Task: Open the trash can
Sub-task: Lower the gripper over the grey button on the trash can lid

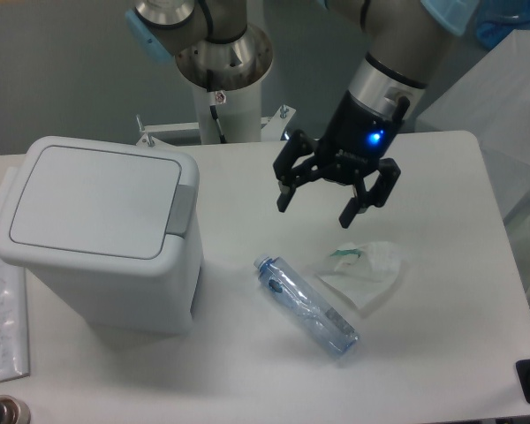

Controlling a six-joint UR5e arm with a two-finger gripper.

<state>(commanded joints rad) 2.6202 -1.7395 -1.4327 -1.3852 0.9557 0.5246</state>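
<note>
No readable writing; trash can lid closed; end effector spread, empty.

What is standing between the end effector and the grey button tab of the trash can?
Nothing visible. The open end effector hangs above bare table, right of the trash can and its grey tab. The plastic bottle and crumpled wrapper lie nearer the camera, off that path.

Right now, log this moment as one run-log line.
gripper: open, empty, above table | trash can: lid shut, grey push tab untouched | nearby: plastic bottle, crumpled tissue | step: opening not yet begun
</note>
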